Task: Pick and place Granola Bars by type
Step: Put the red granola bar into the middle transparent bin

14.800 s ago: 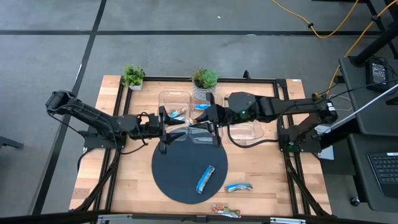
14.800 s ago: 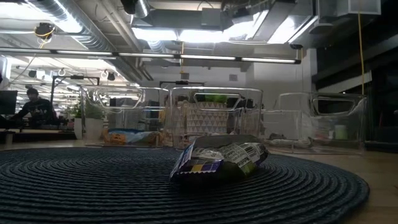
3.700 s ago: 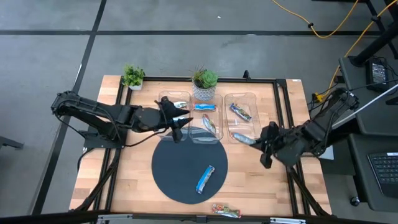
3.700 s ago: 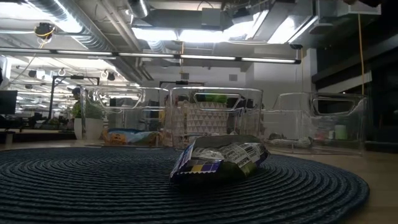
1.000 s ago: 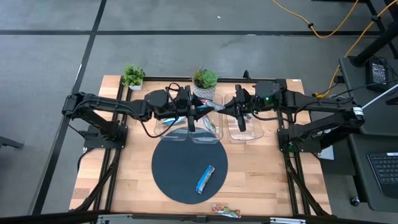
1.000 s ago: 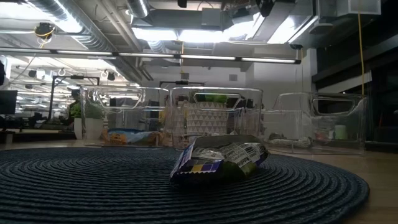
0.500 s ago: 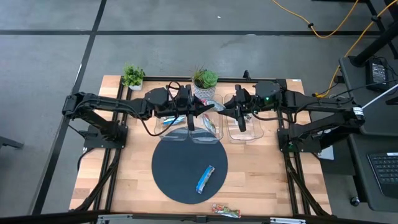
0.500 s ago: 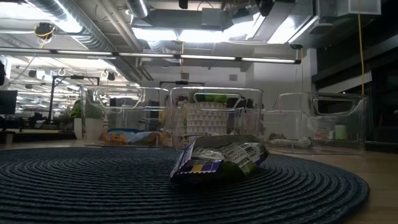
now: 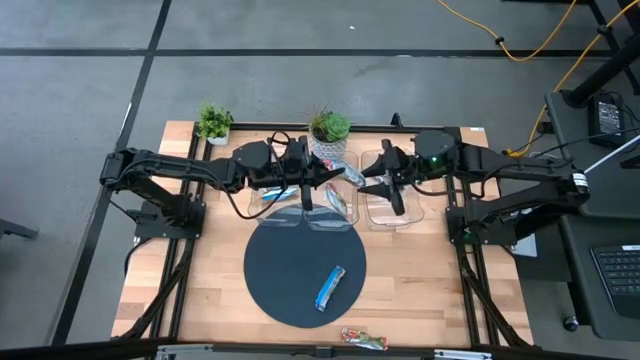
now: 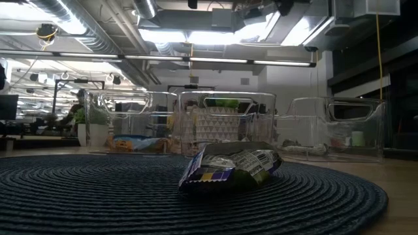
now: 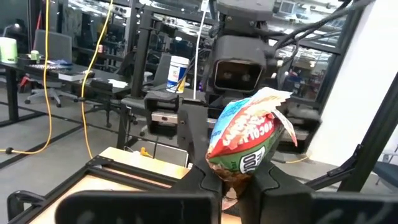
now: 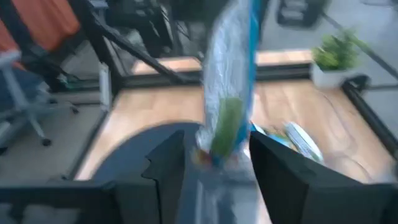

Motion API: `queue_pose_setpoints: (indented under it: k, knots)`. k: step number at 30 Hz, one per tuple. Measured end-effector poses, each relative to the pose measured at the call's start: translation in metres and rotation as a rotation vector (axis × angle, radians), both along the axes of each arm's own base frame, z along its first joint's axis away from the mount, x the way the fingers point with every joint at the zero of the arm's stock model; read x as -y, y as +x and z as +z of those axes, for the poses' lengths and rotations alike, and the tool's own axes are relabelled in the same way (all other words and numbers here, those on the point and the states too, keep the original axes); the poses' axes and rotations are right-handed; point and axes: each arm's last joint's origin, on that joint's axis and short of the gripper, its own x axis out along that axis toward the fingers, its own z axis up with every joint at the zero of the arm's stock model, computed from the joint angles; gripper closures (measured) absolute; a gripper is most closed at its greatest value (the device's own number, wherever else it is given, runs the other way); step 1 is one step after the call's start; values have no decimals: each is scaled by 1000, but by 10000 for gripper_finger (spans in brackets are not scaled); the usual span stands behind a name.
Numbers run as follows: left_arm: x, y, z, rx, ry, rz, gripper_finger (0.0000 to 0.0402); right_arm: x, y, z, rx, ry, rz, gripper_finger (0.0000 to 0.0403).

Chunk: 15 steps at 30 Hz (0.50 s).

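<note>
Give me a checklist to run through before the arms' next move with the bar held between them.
1. Left hand shut on bar: ok.
2. Right hand open: ok.
3. Right hand clear of the bar: cannot tell.
4. Bar held above the bins, not over bare table: ok.
5. Mat bar sorted: not ok.
6. Front-edge bar sorted: not ok.

The right wrist view is blurred, its bar [image 12: 229, 87] smeared; bin contents [image 10: 134, 142] read unclearly low.
</note>
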Motion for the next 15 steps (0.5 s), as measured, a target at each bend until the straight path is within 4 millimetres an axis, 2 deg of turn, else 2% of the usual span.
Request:
queue_pose_setpoints:
  k: [7, 11, 15]
  knots:
    - [3, -6, 6, 7, 20, -14, 391, 2, -31, -2, -148, -72, -163, 187]
    - [3, -15, 9, -36, 24, -18, 392, 2, -58, -1, -218, -85, -239, 187]
    - [3, -23, 11, -76, 18, -16, 393, 1, -86, 8, -192, -81, -310, 193]
